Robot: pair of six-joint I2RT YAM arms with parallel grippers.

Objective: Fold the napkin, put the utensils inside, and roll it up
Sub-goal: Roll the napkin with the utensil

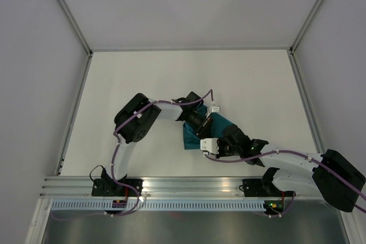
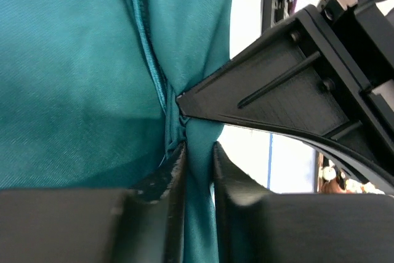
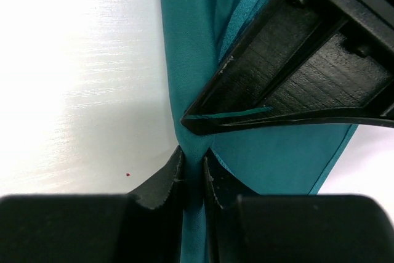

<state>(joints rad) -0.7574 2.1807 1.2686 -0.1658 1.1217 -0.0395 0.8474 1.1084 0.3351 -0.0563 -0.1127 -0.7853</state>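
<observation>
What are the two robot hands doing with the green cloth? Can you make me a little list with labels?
cloth: teal napkin, gathered small, partly hidden under the arms
surface: white table
left gripper: shut on a fold of the napkin
right gripper: shut on the napkin too
how close: the two grippers pinch almost the same spot, tips nearly meeting
utensils: not visible in any view
</observation>
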